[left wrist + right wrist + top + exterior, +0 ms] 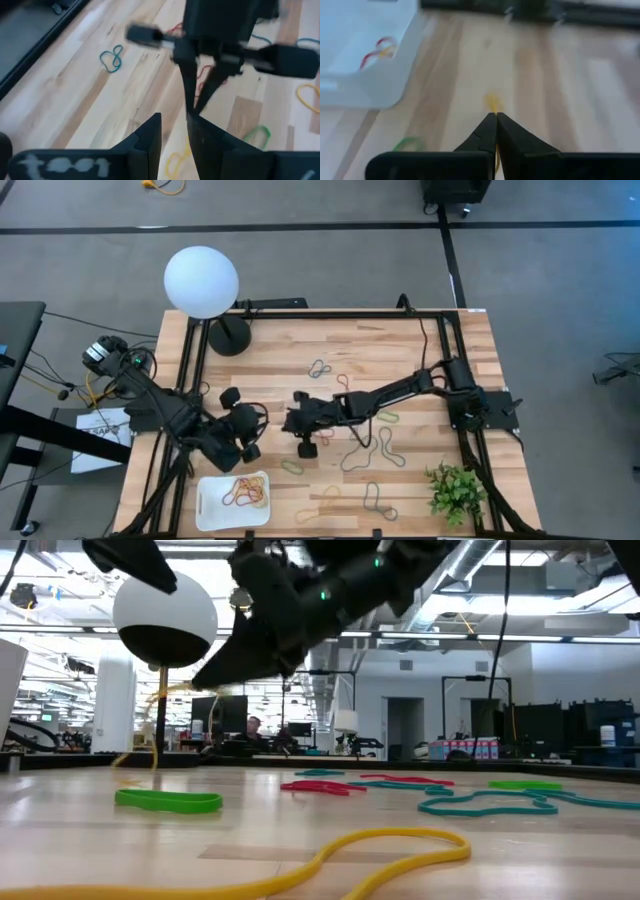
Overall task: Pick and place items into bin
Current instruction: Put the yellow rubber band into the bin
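Between the pressed-together fingertips of the right gripper (496,116) a strand of yellow band (492,104) shows, apparently pinched at its edge and lifted clear of the table (400,350). Such a loop looks light, soft and floppy, so taking it by one thin strand seems the sound hold; it may swing or slip. Just beyond the fingertips sits the bin (375,75), a few bands already inside. Near the table's middle, the left gripper (174,127) hovers close by, fingers slightly parted and empty. More loose bands (372,445) lie scattered across the boards, well apart from the bin.
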You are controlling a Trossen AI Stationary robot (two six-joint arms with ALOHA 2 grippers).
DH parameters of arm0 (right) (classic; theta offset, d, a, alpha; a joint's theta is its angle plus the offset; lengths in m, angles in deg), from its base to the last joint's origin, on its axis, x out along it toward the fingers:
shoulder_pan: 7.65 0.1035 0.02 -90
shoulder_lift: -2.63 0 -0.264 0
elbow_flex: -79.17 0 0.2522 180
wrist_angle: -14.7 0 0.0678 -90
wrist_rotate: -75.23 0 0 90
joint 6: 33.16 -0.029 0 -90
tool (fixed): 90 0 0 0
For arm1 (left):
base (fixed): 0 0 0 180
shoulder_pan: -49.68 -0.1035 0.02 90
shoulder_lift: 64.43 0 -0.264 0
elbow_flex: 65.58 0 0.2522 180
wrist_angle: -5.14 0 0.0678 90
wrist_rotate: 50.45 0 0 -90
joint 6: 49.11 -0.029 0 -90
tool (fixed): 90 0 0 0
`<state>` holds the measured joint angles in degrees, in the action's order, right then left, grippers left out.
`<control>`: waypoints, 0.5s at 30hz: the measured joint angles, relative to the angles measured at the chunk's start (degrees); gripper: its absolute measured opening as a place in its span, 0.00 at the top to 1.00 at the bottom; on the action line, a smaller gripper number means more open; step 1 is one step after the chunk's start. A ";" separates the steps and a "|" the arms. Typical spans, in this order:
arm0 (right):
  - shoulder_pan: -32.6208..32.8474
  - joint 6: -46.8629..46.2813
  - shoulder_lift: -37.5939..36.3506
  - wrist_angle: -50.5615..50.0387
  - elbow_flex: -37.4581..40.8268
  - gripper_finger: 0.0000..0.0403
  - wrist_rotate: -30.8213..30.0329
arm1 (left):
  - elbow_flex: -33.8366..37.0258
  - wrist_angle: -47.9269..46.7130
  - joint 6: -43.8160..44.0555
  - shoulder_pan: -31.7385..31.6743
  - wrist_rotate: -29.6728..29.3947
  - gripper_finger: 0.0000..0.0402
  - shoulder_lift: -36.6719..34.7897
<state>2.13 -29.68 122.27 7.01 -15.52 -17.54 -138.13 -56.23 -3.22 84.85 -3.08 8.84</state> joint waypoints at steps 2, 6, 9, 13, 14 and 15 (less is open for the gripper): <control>-0.04 0.01 -1.52 0.10 0.00 0.99 -2.54 | 0.00 0.83 -1.87 -1.28 0.86 0.78 0.00; -0.17 0.03 -2.71 0.32 0.00 1.00 -3.40 | 0.00 1.97 -6.29 -3.08 1.76 0.71 0.00; -0.15 0.03 -2.65 0.09 0.00 1.00 -3.47 | 0.00 2.08 -6.84 -4.38 2.92 0.64 0.00; -0.11 0.03 -2.65 0.44 0.00 1.00 -7.43 | 0.02 2.08 -6.88 -5.85 6.78 0.54 0.00; -0.07 0.03 -2.65 0.88 0.00 1.00 -8.84 | 0.02 2.08 -6.89 -6.16 7.59 0.52 0.05; -0.02 0.03 -2.65 1.64 0.00 1.00 -9.72 | 0.02 2.10 -6.87 -6.48 8.10 0.51 0.33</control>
<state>2.11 -29.65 119.62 8.65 -15.52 -27.25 -138.10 -54.14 -10.09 78.37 5.02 9.18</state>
